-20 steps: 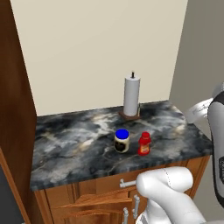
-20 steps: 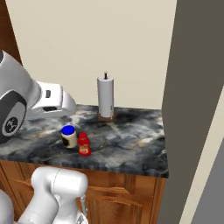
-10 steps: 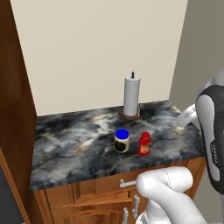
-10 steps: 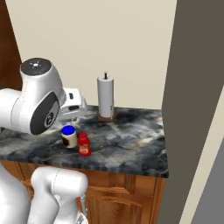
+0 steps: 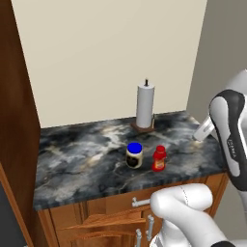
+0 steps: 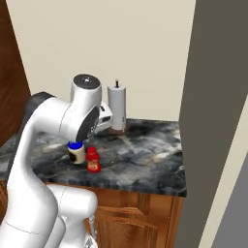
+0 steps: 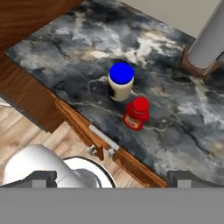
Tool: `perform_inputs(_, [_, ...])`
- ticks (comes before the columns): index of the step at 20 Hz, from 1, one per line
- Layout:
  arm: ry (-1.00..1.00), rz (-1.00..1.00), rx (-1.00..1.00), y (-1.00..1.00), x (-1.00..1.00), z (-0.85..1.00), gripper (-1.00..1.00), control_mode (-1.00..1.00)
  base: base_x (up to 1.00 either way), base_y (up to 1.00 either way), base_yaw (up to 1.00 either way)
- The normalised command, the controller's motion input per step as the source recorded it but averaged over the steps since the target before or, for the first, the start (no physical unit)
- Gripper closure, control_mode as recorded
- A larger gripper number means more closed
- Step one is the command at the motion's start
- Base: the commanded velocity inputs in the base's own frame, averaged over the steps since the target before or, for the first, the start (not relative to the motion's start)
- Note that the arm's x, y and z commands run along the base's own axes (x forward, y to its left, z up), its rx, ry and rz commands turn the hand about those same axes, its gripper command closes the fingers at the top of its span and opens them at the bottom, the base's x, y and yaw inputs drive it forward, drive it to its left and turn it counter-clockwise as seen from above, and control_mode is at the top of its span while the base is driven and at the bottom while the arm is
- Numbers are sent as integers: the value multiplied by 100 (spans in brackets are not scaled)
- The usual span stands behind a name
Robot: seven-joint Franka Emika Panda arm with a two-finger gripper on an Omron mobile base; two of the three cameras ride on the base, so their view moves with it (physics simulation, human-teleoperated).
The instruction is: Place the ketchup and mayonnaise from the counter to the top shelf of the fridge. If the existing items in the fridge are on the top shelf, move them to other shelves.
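The mayonnaise, a pale jar with a blue lid, stands upright on the dark marble counter near its front edge. Right beside it stands the ketchup, a small red bottle. In the hand view my gripper hangs high above and in front of both, open, its tips far apart with nothing between them. The fridge's shelves are out of view.
A paper towel roll on a wooden stand sits at the back of the counter. A tall grey panel rises to the right of the counter. A dark wooden cabinet side bounds the left. Wooden drawers are below.
The arm has swung, so its upper links now stand further into view in both base views. Jar and bottle have not moved. The jaws stay open.
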Motion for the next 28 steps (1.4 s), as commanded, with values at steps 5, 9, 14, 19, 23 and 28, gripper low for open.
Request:
perform_inputs(5, [5, 35, 0, -1, 56, -37, -100, -100, 0, 0, 0])
perform_inputs(9, [0, 39, 0, 0, 44, -36, -100, -100, 0, 0, 0])
perform_inputs(14, [0, 38, 11, -7, 32, -40, -100, -100, 0, 0, 0])
perform_inputs(19, [0, 33, 19, -1, 31, -35, -100, -100, 0, 0, 0])
perform_inputs(23, [0, 25, 21, 0, 22, -24, -100, -100, 0, 0, 0])
perform_inputs(28, [0, 11, 6, 0, 6, -10, -100, -100, 0, 0, 0])
